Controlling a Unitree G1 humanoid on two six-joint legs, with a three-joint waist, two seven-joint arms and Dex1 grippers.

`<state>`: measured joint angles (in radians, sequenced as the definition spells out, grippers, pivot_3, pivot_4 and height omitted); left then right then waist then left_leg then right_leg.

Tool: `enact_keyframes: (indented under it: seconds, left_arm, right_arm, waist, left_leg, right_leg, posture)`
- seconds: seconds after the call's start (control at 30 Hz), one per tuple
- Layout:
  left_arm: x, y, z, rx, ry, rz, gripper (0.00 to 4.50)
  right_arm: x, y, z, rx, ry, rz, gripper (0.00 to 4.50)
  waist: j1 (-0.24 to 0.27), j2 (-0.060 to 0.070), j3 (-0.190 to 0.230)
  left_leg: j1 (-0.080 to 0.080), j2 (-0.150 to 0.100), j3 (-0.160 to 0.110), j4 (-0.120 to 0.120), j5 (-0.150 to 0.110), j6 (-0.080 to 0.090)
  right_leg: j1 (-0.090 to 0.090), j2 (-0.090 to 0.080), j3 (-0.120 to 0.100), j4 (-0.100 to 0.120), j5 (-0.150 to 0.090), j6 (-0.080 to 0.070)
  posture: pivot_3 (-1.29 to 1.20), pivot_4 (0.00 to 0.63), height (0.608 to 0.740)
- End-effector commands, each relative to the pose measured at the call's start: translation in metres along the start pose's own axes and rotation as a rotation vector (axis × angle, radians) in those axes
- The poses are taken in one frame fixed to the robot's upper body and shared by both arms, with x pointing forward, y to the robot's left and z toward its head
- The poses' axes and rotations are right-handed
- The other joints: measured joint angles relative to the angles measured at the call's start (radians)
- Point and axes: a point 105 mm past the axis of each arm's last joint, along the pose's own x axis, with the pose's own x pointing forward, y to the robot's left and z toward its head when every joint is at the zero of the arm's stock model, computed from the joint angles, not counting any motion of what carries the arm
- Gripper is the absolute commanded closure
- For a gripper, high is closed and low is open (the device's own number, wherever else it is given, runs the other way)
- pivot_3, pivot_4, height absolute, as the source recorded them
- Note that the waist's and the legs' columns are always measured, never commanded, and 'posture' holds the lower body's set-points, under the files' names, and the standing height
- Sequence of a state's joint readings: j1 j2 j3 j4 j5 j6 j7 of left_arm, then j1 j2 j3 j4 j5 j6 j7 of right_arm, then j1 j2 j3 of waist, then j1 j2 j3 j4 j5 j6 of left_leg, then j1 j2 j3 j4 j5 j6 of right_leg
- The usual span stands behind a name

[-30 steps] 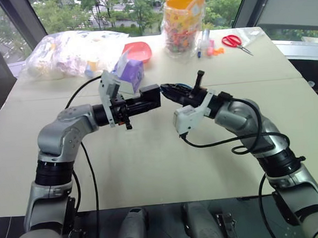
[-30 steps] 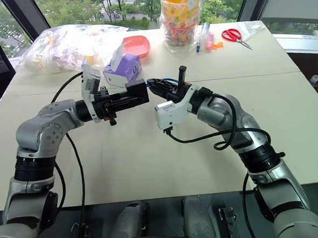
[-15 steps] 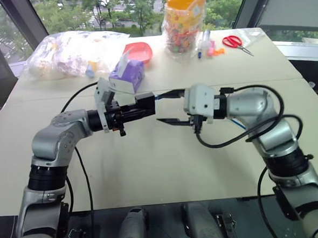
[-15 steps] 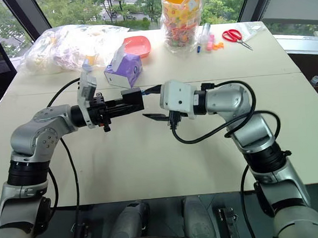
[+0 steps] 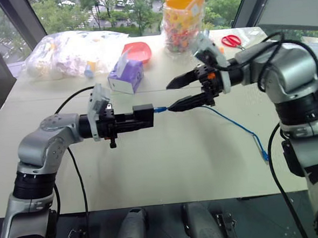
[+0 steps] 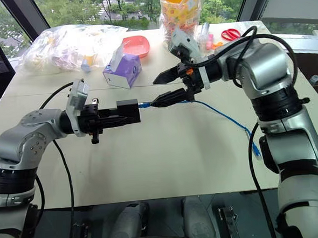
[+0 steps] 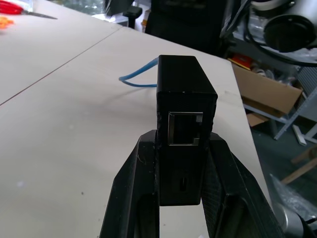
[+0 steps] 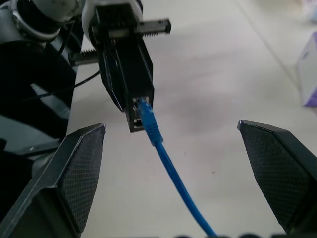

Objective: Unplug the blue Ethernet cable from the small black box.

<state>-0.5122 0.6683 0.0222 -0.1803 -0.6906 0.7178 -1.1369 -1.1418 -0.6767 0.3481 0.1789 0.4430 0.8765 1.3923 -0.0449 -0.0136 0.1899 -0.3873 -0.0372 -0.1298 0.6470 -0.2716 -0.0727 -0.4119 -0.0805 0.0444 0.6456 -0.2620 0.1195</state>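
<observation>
Right end effector (image 5: 178, 95) now spread wide, left end effector (image 5: 139, 120) gripping small black box (image 5: 143, 118), beige table (image 5: 151, 168), windows

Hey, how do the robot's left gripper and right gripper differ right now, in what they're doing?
The left gripper is shut on the small matte black box, while the right gripper is open and holds nothing. The left gripper points level toward the right one; the right gripper angles slightly down, its fingers straddling the thin bright blue Ethernet cable. Both have black fingers and face each other above the beige table.
</observation>
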Motion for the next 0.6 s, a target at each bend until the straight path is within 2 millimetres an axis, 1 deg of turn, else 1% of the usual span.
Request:
enact_keyframes:
  seconds: [0.03,0.13,0.27,0.37,0.43,0.47,0.5,0.53,0.57,0.6]
  left_arm:
    - [-0.0026,-0.0049,0.0185,0.057,-0.042,-0.007,4.01]
    - [-0.0032,-0.004,0.0221,0.056,-0.06,0.008,4.01]
    - [-0.0051,-0.0055,0.0221,0.054,-0.058,0.016,4.01]
    - [-0.0069,-0.0055,0.0193,0.052,-0.046,0.031,4.01]
    - [-0.0076,-0.0055,0.0185,0.052,-0.041,0.036,4.01]
    - [-0.0078,-0.0055,0.0183,0.052,-0.04,0.036,4.01]
    - [-0.0079,-0.0055,0.0181,0.052,-0.039,0.037,4.01]
    - [-0.0079,-0.0055,0.0178,0.052,-0.037,0.038,4.01]
    - [-0.0079,-0.0056,0.0172,0.053,-0.033,0.036,4.01]
    - [-0.0077,-0.0056,0.0165,0.054,-0.029,0.036,4.01]
  right_arm:
    - [0.003,0.0002,0.014,-0.062,0.006,0.044,0.03]
    - [0.0053,-0.0009,0.015,-0.069,0.011,0.065,0.03]
    - [0.0058,-0.0011,0.0169,-0.065,0.003,0.086,0.03]
    - [0.0058,-0.0005,0.0191,-0.059,-0.009,0.098,0.83]
    - [0.006,-0.0001,0.0198,-0.055,-0.014,0.102,1.82]
    - [0.0064,0.0003,0.0205,-0.051,-0.018,0.104,2.45]
    - [0.0066,0.0006,0.021,-0.049,-0.021,0.106,2.87]
    - [0.0071,0.0011,0.0217,-0.047,-0.023,0.107,3.51]
    - [0.008,0.0018,0.0225,-0.044,-0.024,0.108,3.91]
    - [0.0088,0.0028,0.0229,-0.044,-0.023,0.111,3.91]
  waist:
    - [0.0,0.0,0.0]
    - [0.001,0.0,0.0]
    - [0.001,0.0,0.0]
    - [0.001,0.0,0.0]
    - [0.0,0.0,0.0]
    - [0.0,0.0,0.0]
    - [0.0,0.0,0.0]
    - [0.0,0.0,0.0]
    - [0.0,0.0,0.0]
    - [0.0,0.0,0.0]
  left_leg:
    - [-0.001,0.0,0.0,0.0,0.0,0.0]
    - [-0.002,0.0,0.0,0.0,0.0,0.0]
    - [-0.003,0.0,0.0,0.0,0.0,0.0]
    - [-0.003,0.0,0.0,0.0,0.0,0.0]
    - [-0.003,0.0,0.0,0.0,0.0,0.0]
    - [-0.003,0.0,0.0,0.0,0.0,0.0]
    - [-0.003,0.0,0.0,0.0,0.0,0.0]
    - [-0.003,0.0,0.0,0.0,0.0,0.0]
    - [-0.003,0.0,0.0,0.0,0.0,0.0]
    - [-0.003,0.0,0.0,0.0,0.0,0.0]
  right_leg:
    - [-0.001,0.0,0.0,0.0,0.0,0.0]
    - [-0.002,0.0,0.0,0.0,0.0,0.0]
    - [-0.003,0.0,0.0,0.0,0.0,0.0]
    - [-0.003,0.0,0.0,0.0,0.0,0.0]
    - [-0.003,0.0,0.0,0.0,0.0,0.0]
    - [-0.003,0.0,0.0,0.0,0.0,0.0]
    - [-0.003,0.0,0.0,0.0,0.0,0.0]
    - [-0.003,0.0,0.0,0.0,0.0,0.0]
    - [-0.003,0.0,0.0,0.001,0.0,0.0]
    - [-0.003,0.0,0.0,0.001,0.0,0.0]
  posture:
    - [0.0,0.15,0.74]
    - [0.0,0.15,0.74]
    - [0.0,0.15,0.74]
    - [0.0,0.15,0.74]
    - [0.0,0.15,0.74]
    - [0.0,0.15,0.74]
    - [0.0,0.15,0.74]
    - [0.0,0.15,0.74]
    - [0.0,0.15,0.74]
    - [0.0,0.15,0.74]
